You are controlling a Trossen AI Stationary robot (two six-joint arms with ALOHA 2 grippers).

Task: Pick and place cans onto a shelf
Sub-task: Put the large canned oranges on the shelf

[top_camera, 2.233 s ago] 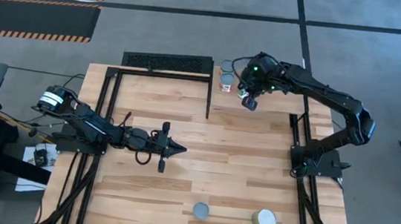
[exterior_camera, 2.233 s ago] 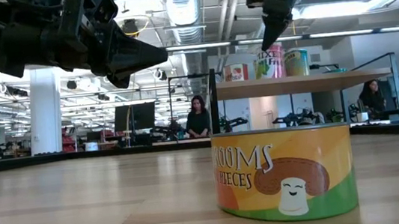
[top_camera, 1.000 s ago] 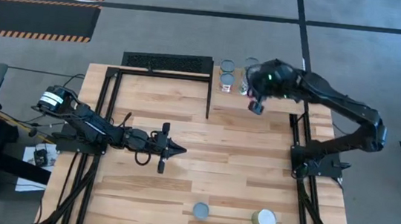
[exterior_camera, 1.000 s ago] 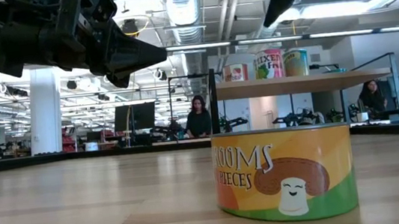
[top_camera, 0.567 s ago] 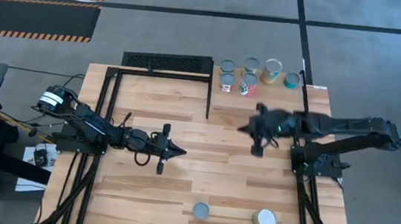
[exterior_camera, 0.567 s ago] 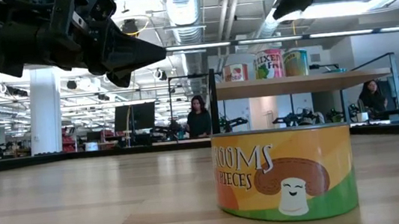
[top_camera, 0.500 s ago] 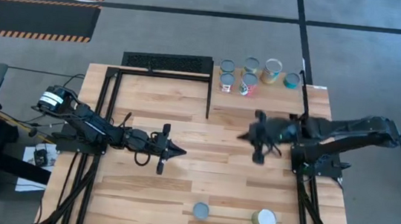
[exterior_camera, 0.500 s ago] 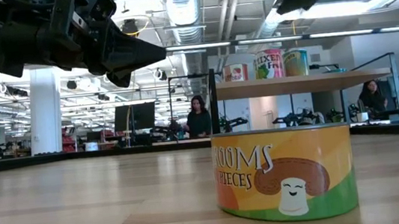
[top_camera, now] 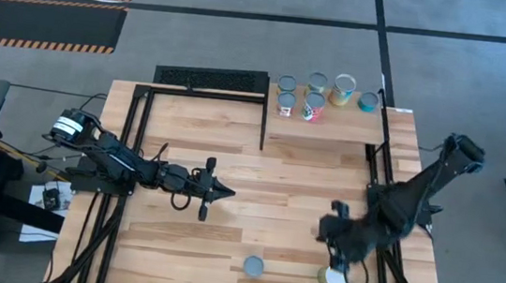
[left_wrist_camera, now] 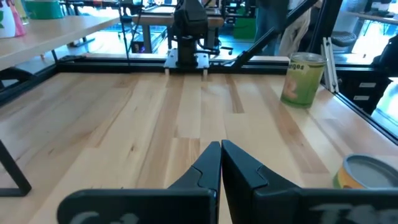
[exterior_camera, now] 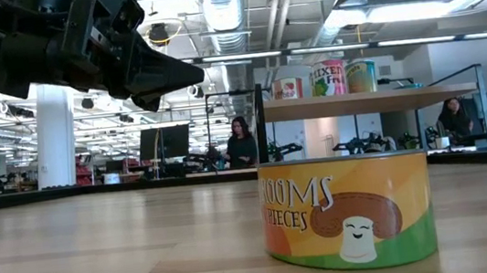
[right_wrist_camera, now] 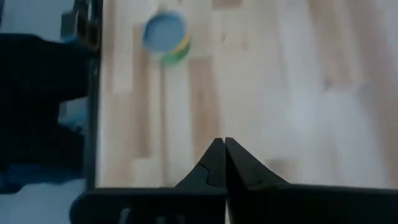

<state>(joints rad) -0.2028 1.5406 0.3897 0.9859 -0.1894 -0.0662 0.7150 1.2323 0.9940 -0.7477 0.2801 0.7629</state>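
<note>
Across the middle of the high view lies the light wood table (top_camera: 303,203), with the shelf (top_camera: 330,129) at its upper right carrying six cans (top_camera: 312,99) beside a black rack (top_camera: 211,79), and two more cans, a grey-topped can (top_camera: 253,267) and a yellow can (top_camera: 334,279), near the lower edge. Only the low view reads the nearest mushroom can (exterior_camera: 348,212). Left gripper (top_camera: 222,190) rests clenched mid-table; right gripper (top_camera: 340,257), clenched and empty, hangs over the yellow can.
</note>
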